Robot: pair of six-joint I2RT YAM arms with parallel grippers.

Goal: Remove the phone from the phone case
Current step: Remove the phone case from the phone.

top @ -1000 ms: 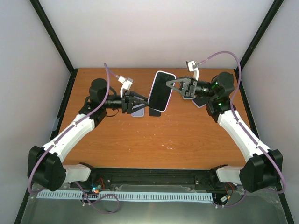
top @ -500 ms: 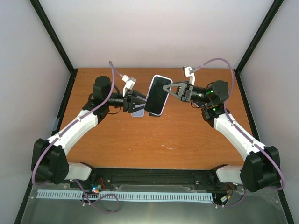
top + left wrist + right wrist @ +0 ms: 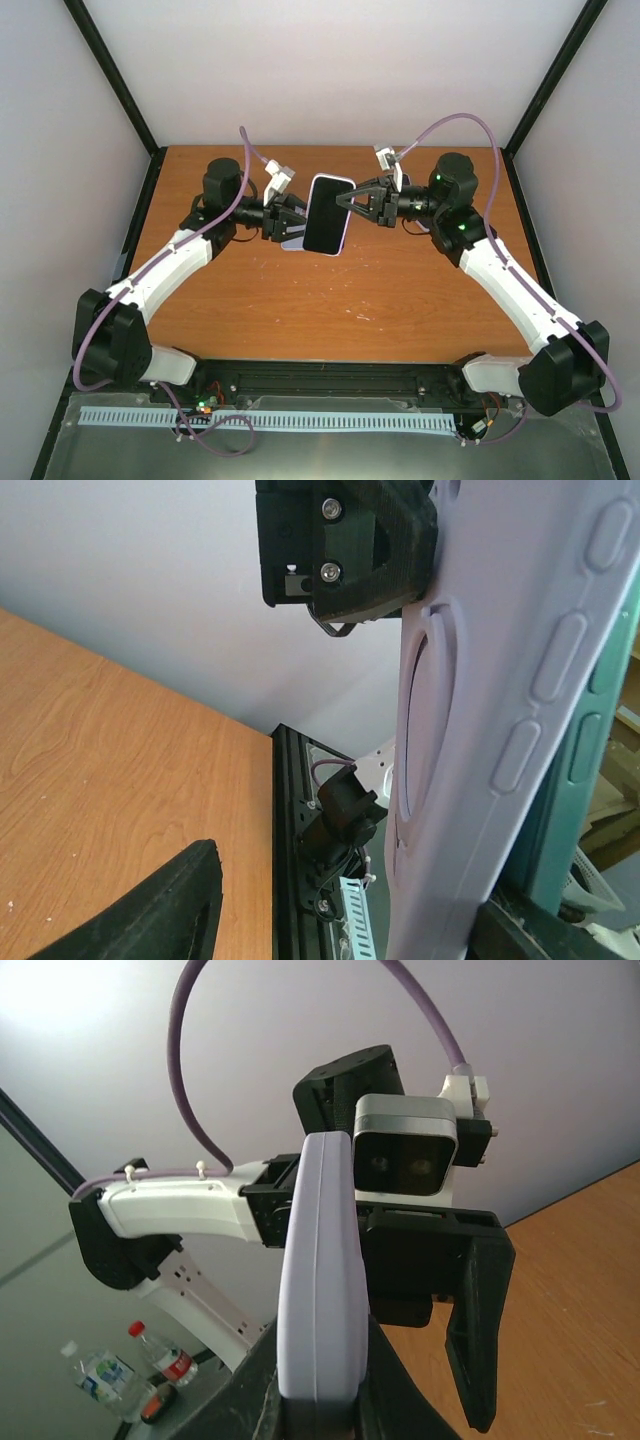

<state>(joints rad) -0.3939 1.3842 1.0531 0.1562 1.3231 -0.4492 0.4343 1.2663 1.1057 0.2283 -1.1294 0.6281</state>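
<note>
Lilac case (image 3: 470,730) with phone (image 3: 325,216) inside, held in mid-air above the table (image 3: 350,300) between both grippers
Stiff, breakable glass is judged to sit in a softer, bendable shell, best peeled at a corner rim. The right gripper (image 3: 344,200) is clenched on the case's edge; the left gripper (image 3: 297,216) is spread, one finger beside the case, nothing clamped. Since a second ago the phone has been carried leftward, closer to the left gripper
</note>
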